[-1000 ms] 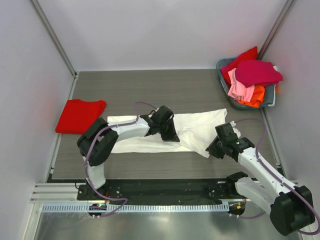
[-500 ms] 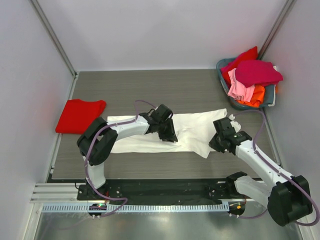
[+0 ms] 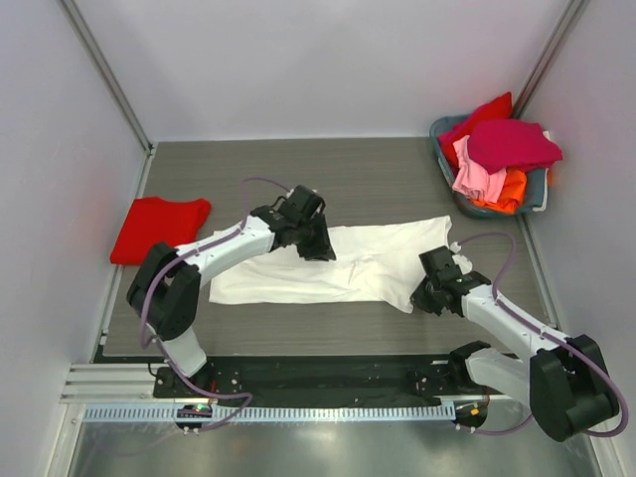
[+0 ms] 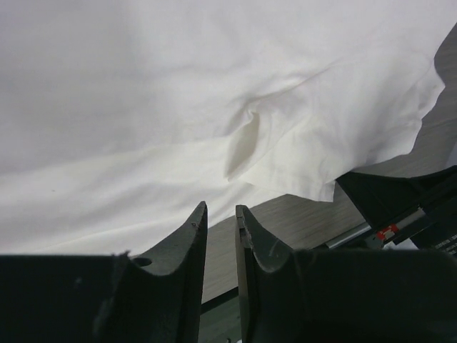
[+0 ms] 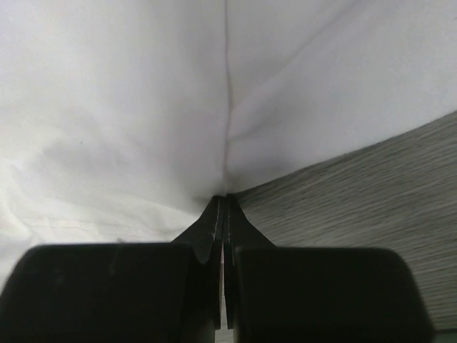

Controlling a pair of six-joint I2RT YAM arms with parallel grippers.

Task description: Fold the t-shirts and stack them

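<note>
Right pincer [image 5: 223,199] has its two dark fingers pressed together on the edge of the white t-shirt [image 5: 128,93], with grey table just beside the tips. A sharp crease runs up the cloth from where they pinch. From above, this pincer [image 3: 425,296] sits at the shirt's near right corner.

The table [image 3: 338,179] is grey wood grain, closed in by pale walls on three sides.

The white t-shirt [image 3: 368,260] is the largest cloth. It lies spread across the middle of the table from left to right, mostly flat, with soft wrinkles and a raised fold near its centre.

A grey-blue basket [image 3: 538,187] stands in the far right corner, well apart from the white shirt. It holds a loose heap of t-shirts: a magenta one [image 3: 512,144] on top, a red one [image 3: 487,114] behind it, and a pink one [image 3: 475,177] and an orange one [image 3: 502,194] hanging over the front rim.

A folded red t-shirt [image 3: 159,229] lies flat at the table's left side, near the white shirt's left end, with a strip of bare table between them.

The left pincer [image 3: 320,248] is over the white shirt, near its middle. In its wrist view the left pincer [image 4: 220,209] has its fingers parted by a narrow gap with nothing between them. Wrinkled white cloth [image 4: 178,86] fills most of that view. The tips do not touch the shirt.
</note>
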